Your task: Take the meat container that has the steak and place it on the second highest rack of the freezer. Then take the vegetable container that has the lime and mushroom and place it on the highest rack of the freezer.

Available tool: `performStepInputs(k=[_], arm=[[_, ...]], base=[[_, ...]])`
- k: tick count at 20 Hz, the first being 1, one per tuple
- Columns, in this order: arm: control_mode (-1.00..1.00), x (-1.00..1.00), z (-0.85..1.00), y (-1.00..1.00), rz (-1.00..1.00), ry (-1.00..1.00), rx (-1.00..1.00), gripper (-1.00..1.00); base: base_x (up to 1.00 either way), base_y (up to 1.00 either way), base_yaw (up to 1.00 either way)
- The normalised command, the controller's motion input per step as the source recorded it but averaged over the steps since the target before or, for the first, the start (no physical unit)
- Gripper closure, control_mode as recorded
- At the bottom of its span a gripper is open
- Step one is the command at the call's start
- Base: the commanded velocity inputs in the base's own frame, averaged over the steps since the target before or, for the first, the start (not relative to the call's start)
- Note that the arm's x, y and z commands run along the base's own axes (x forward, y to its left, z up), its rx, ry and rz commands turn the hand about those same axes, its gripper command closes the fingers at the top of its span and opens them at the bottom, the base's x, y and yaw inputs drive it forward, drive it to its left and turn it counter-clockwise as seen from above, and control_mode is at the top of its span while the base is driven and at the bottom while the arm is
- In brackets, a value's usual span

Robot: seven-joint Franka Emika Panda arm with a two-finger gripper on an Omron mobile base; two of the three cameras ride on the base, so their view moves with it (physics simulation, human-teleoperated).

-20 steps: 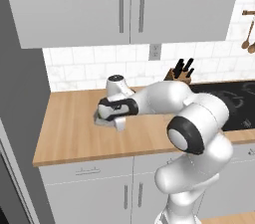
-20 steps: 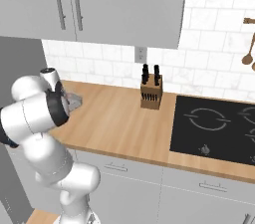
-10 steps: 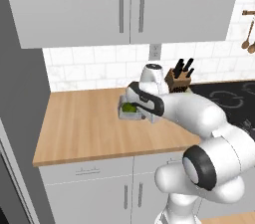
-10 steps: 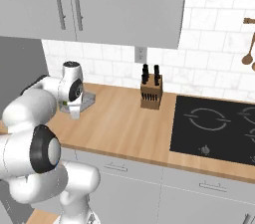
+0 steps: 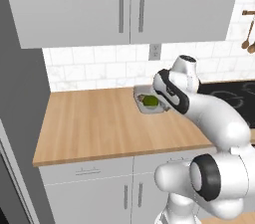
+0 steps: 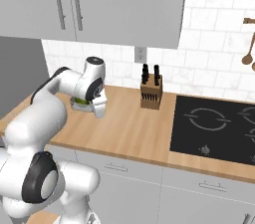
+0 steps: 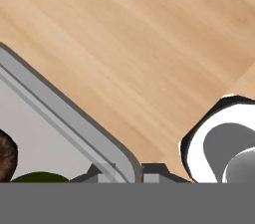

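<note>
A: How do the fingers stand?

B: In the hand view the two dark tips sit close together at the bottom edge, one on each side of the tray rim at its rounded corner. They are narrowed onto that rim and pinch it. The gripper looks down on the wood counter.

A: What is in the tray?

B: It is a shallow grey tray with a pale floor. In the hand view a brown mushroom shows at the left edge, and the dark-green top of the lime just beside it, low in the picture. In the left base view the lime is a green ball inside the tray.

A: Where is the tray in the room?

B: At the back of the counter, near the white tiled wall, below the wall cupboards. From the pictures I cannot tell whether it rests on the wood or is just above it. In the right base view the tray shows under the white arm, with a knife block well apart to its right and a black hob beyond that.

A: And the freezer?

B: A tall grey side panel, the freezer, stands at the left end of the counter in the left base view, well apart from the tray.
</note>
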Motion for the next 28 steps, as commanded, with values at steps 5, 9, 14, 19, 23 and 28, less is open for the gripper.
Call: performStepInputs(k=[5, 9, 14, 19, 23, 28], arm=[[-1.00, -0.13, 0.23, -0.16, 0.12, -0.06, 0.00, 1.00], [-1.00, -0.50, 0.19, 0.00, -0.14, 0.00, 0.00, 1.00], [-1.00, -0.36, 0.21, 0.00, -0.05, 0.00, -0.08, 1.00], [-1.00, -0.62, 0.00, -0.01, 0.00, 0.00, -0.09, 1.00], [-1.00, -0.68, 0.08, -0.14, 0.00, 0.00, 0.00, 1.00], [-1.00, -0.54, 0.17, -0.11, 0.00, 0.00, 0.00, 1.00]], base=[[0.00, 0.00, 0.00], [0.00, 0.00, 0.00], [0.00, 0.00, 0.00], [0.00, 0.00, 0.00], [0.00, 0.00, 0.00], [0.00, 0.00, 0.00]])
